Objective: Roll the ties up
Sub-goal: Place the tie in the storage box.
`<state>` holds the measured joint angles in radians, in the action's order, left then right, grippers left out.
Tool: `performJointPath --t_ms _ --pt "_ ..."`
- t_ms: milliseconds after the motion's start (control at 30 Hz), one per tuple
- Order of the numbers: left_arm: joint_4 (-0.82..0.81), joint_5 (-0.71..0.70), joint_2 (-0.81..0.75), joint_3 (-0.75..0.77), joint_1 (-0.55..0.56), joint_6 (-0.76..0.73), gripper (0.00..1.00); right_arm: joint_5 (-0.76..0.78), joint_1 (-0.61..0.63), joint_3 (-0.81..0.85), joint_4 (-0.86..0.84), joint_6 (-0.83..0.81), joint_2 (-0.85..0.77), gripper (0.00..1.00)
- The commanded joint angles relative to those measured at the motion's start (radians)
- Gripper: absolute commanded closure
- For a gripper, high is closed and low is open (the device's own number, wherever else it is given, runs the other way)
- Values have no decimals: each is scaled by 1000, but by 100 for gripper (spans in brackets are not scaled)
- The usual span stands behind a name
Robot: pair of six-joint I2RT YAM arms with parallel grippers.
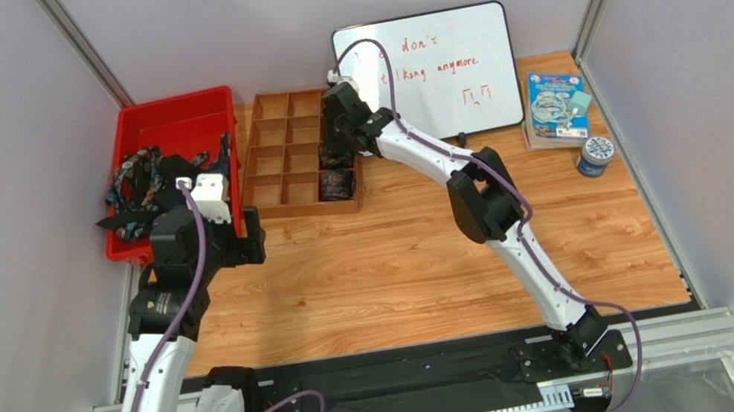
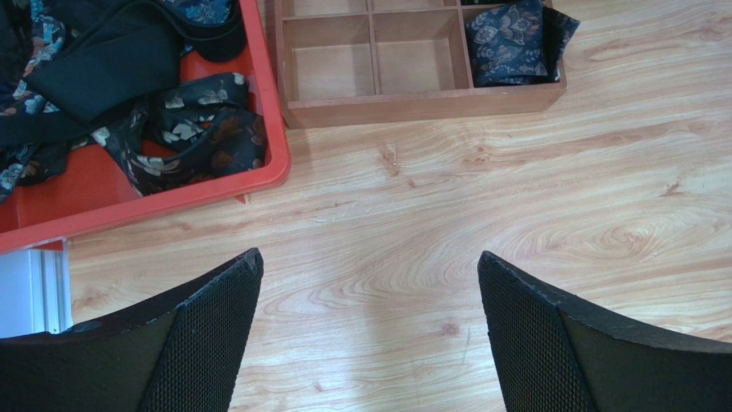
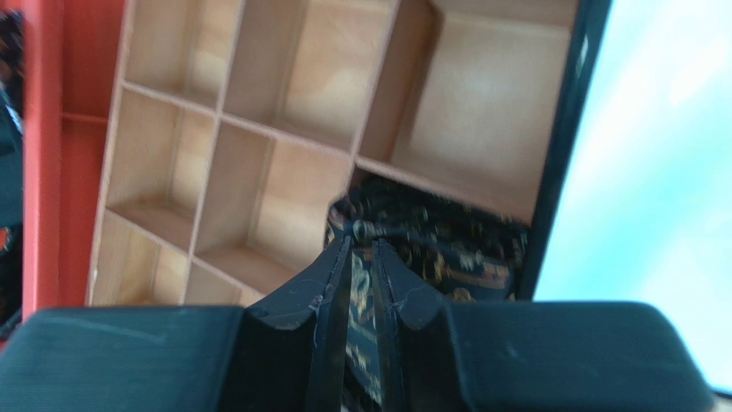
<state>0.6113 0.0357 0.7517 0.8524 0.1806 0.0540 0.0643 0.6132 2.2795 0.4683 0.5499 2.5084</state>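
Note:
Several loose dark patterned ties (image 1: pixel 145 177) lie heaped in the red bin (image 1: pixel 165 115); they also show in the left wrist view (image 2: pixel 193 137). One rolled bluish tie (image 1: pixel 337 182) sits in the near right compartment of the wooden organizer (image 1: pixel 285 155), also seen from the left wrist (image 2: pixel 511 39). My right gripper (image 3: pixel 362 245) is shut on a black, gold-patterned tie (image 3: pixel 447 249) that lies in a right-column compartment (image 1: pixel 337 149). My left gripper (image 2: pixel 369 262) is open and empty above bare table by the bin's near right corner (image 1: pixel 236 240).
A whiteboard (image 1: pixel 427 71) leans to the right of the organizer, close to the right arm. A book (image 1: pixel 556 107) and a lidded jar (image 1: pixel 594 155) sit at the far right. The organizer's other compartments (image 3: pixel 258 77) hold nothing. The wooden table (image 1: pixel 405 267) spans the middle.

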Motion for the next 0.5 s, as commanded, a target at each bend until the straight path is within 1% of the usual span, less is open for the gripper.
performJointPath --t_ms 0,100,133,200,233,300,333,367,400,433,467 --pt "5 6 -14 2 -6 -6 0 48 -3 92 -60 -53 41 78" --pt "10 16 -9 2 -6 -2 1 14 0 113 -79 -57 29 73" --pt "11 21 -2 4 -6 0 1 2 2 115 -83 -61 8 67" --pt "13 38 9 17 -6 9 1 -49 3 106 -88 -65 -28 61" --pt "16 50 30 28 -6 7 1 -81 5 101 -88 -77 -48 54" --pt "28 102 57 72 -6 4 1 -130 6 68 -91 -96 -135 45" --pt "34 125 89 92 -6 -17 0 -144 7 52 -92 -123 -173 35" --pt "48 179 107 135 -6 -31 1 -168 7 31 -89 -142 -240 30" --pt "56 203 127 157 -6 -49 0 -178 5 -12 -88 -162 -284 24" --pt "73 219 171 184 -6 -52 1 -185 3 -41 -80 -209 -322 12" --pt "111 257 195 239 -6 -125 0 -192 3 -69 -63 -232 -360 7"
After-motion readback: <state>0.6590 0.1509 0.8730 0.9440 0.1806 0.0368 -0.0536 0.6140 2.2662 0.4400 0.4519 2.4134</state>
